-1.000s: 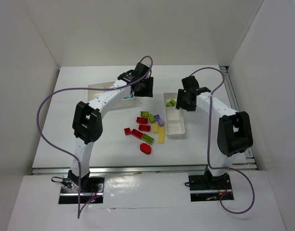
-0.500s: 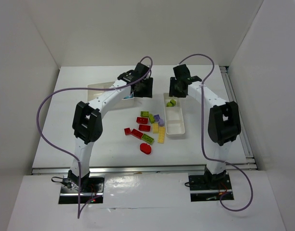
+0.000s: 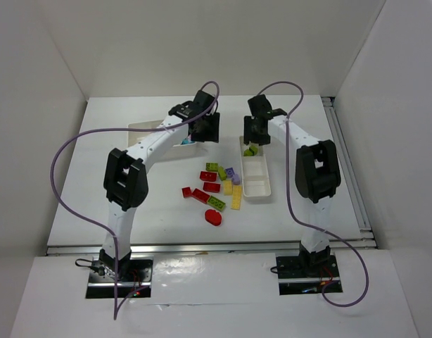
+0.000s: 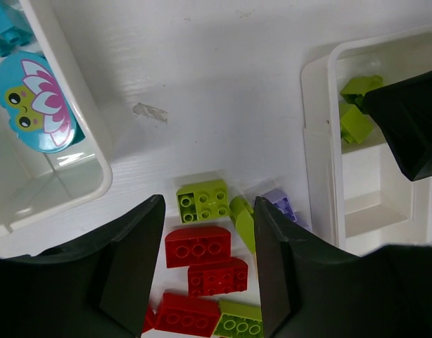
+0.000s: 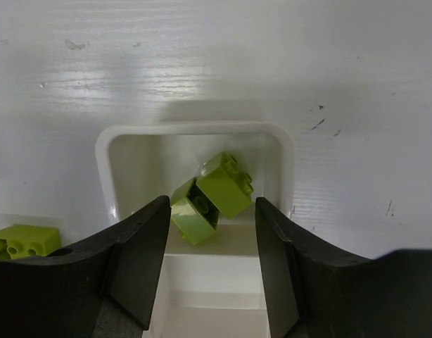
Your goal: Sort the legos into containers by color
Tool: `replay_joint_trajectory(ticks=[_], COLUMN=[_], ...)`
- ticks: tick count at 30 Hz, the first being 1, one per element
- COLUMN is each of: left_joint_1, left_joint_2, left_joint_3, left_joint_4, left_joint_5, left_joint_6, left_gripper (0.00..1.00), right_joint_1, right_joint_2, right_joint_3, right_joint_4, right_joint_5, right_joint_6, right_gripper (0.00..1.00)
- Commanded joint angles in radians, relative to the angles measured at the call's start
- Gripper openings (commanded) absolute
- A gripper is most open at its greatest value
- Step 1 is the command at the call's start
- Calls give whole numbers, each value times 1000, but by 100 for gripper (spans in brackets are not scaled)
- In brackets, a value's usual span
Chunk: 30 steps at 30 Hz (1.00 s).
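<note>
Red (image 3: 211, 186), lime (image 3: 212, 167), yellow (image 3: 236, 197) and lilac (image 3: 230, 171) legos and a flat red oval (image 3: 213, 217) lie loose mid-table. My left gripper (image 3: 205, 131) hangs open and empty above the pile's far edge; in its wrist view the gripper (image 4: 209, 204) frames a lime brick (image 4: 203, 200) and red bricks (image 4: 197, 246). My right gripper (image 3: 257, 134) is open and empty over the far end of the narrow tray (image 3: 258, 189). Two lime bricks (image 5: 226, 183) lie there, between its jaws (image 5: 210, 203).
The wide tray (image 4: 75, 127) sits back left, mostly hidden by my left arm in the top view, and holds a teal piece with a frog print (image 4: 33, 102). The narrow tray's near compartments (image 5: 216, 282) look bare. White walls enclose the table.
My right gripper has swung left and back, from the narrow tray's right side to over its far end. My left gripper has shifted only slightly.
</note>
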Motion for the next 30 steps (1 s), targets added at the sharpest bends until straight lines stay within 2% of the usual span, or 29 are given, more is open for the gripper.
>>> replay_joint_trajectory(ticks=[1, 9, 21, 30], left_joint_1=[15, 15, 15, 15], left_joint_2=[-69, -69, -60, -60], left_joint_3=[-6, -6, -6, -25], left_joint_4=[-10, -10, -10, -10], left_joint_5=[-16, -6, 3, 13], left_joint_6=[16, 16, 16, 16], left_gripper=[64, 64, 64, 62], right_joint_1=[7, 25, 25, 25], right_joint_2=[23, 52, 100, 90], right_joint_3=[35, 8, 17, 17], right_joint_4=[-30, -28, -1, 8], right_joint_5=[24, 66, 26, 44], right_joint_6=[2, 11, 30, 51], right_gripper=[59, 59, 59, 38])
